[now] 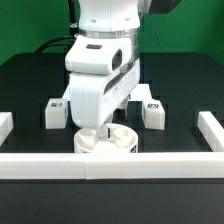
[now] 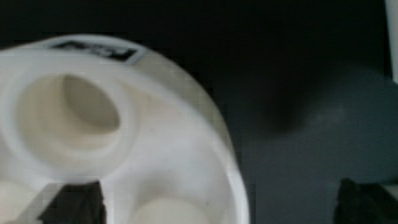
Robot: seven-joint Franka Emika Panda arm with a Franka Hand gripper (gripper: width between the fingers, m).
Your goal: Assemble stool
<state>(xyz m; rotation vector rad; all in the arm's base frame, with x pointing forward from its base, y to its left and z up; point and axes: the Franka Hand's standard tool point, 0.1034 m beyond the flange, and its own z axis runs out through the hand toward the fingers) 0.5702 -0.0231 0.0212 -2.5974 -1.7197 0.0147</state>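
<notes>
The white round seat [image 1: 107, 141] lies on the black table at the front middle, right by the front rail. It fills one side of the wrist view [image 2: 107, 120], with a tag on its rim and an oval recess showing. My gripper [image 1: 98, 130] is lowered onto the seat. In the wrist view the gripper [image 2: 214, 205] is open, one finger [image 2: 68, 203] over the seat and the other [image 2: 365, 198] beyond its outer edge, so the rim lies between them. One leg [image 1: 56, 112] stands at the exterior view's left and another leg [image 1: 152, 110] at its right. A third leg is hidden.
White border rails frame the table: a front rail [image 1: 110, 165], a left rail [image 1: 5, 126] and a right rail [image 1: 211, 128]. The arm's body blocks the view of the table behind the seat.
</notes>
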